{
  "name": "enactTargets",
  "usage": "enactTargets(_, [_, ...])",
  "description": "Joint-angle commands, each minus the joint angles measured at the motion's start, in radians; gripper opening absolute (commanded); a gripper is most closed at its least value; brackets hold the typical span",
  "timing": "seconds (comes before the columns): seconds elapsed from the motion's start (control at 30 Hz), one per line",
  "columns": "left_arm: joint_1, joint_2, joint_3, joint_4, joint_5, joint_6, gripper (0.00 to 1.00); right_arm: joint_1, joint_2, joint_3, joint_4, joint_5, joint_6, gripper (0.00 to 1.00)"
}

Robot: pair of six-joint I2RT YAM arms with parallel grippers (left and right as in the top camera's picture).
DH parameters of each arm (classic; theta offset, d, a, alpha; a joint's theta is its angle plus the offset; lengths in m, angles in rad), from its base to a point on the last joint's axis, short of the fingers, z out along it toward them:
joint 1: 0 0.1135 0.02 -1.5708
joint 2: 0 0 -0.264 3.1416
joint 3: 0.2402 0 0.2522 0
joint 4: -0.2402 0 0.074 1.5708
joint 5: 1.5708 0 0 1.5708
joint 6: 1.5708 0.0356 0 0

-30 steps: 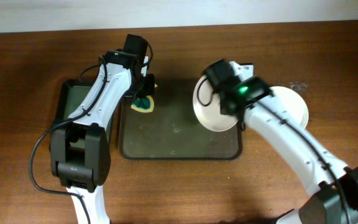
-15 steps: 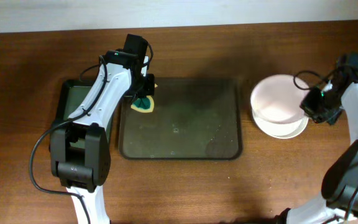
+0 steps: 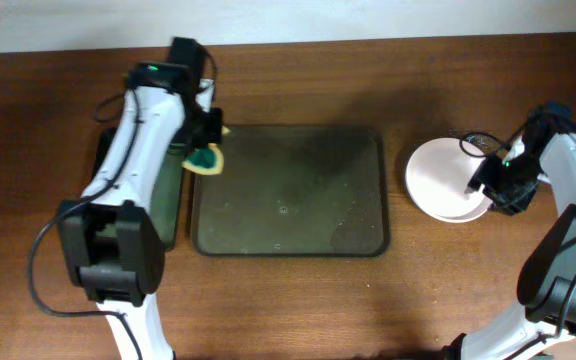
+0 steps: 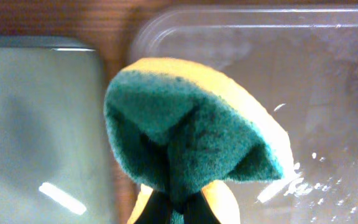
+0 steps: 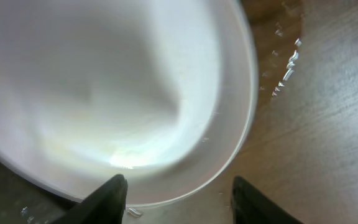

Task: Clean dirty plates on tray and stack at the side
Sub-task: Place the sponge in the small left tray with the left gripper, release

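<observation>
The dark brown tray point(image 3: 288, 200) lies in the middle of the table with no plate on it; its wet surface point(image 4: 303, 81) also shows in the left wrist view. White plates point(image 3: 440, 180) sit stacked on the table right of the tray. My right gripper point(image 3: 480, 188) stands open at the stack's right edge, and the top plate point(image 5: 104, 87) lies between and beyond its spread fingers point(image 5: 107, 196) without being pinched. My left gripper point(image 3: 205, 150) hangs over the tray's left rim, shut on a folded green and yellow sponge point(image 4: 191, 137).
A smaller black tray with a greenish base point(image 3: 172, 210) lies left of the brown tray, partly under my left arm, and shows in the left wrist view point(image 4: 36, 124). Water drops point(image 5: 284, 56) dot the wood beside the plates.
My right arm carried a plate from the tray to the stack on the right, set it down and opened. My left gripper shifted a little left with the sponge.
</observation>
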Motion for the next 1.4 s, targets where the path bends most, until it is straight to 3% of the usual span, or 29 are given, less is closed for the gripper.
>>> enactTargets(0.0, [0.098,-0.053,0.060,-0.055,-0.023,0.241,0.00,0.069,-0.094,0.140,-0.060,-0.016,-0.034,0.59])
enactTargets(0.2, [0.227,-0.047,0.032,-0.071,-0.095,0.288,0.00,0.231,-0.114,0.215,-0.110,-0.006,-0.038,0.77])
enactTargets(0.3, [0.289,-0.047,-0.064,0.023,-0.094,0.365,0.00,0.308,-0.108,0.213,-0.101,0.012,-0.037,0.80])
enactTargets(0.37, [0.306,-0.047,-0.160,0.114,-0.091,0.365,0.00,0.358,-0.108,0.213,-0.092,0.049,-0.037,0.88])
enactTargets(0.6, [0.308,-0.047,-0.385,0.266,-0.091,0.348,0.00,0.422,-0.108,0.212,-0.090,0.068,-0.037,0.89])
enactTargets(0.63, [0.308,-0.047,-0.407,0.288,-0.092,0.335,0.04,0.423,-0.108,0.212,-0.092,0.067,-0.037,0.90])
enactTargets(0.67, [0.308,-0.047,-0.451,0.338,-0.092,0.314,0.35,0.423,-0.108,0.212,-0.095,0.068,-0.037,0.90])
enactTargets(0.7, [0.308,-0.047,-0.453,0.343,-0.092,0.309,0.78,0.423,-0.108,0.213,-0.094,0.067,-0.037,0.94])
enactTargets(0.73, [0.308,-0.047,-0.451,0.346,-0.092,0.294,1.00,0.423,-0.108,0.214,-0.095,0.068,-0.037,0.98])
enactTargets(0.93, [0.299,-0.116,-0.282,0.200,-0.053,0.220,1.00,0.423,-0.148,0.304,-0.187,0.068,-0.045,0.98])
enactTargets(1.07, [0.279,-0.200,-0.146,0.131,0.086,0.220,0.99,0.423,-0.230,0.411,-0.287,0.068,-0.060,0.98])
enactTargets(1.37, [0.275,-0.237,-0.143,0.149,0.130,0.221,0.99,0.422,-0.566,0.435,-0.410,0.063,-0.058,0.98])
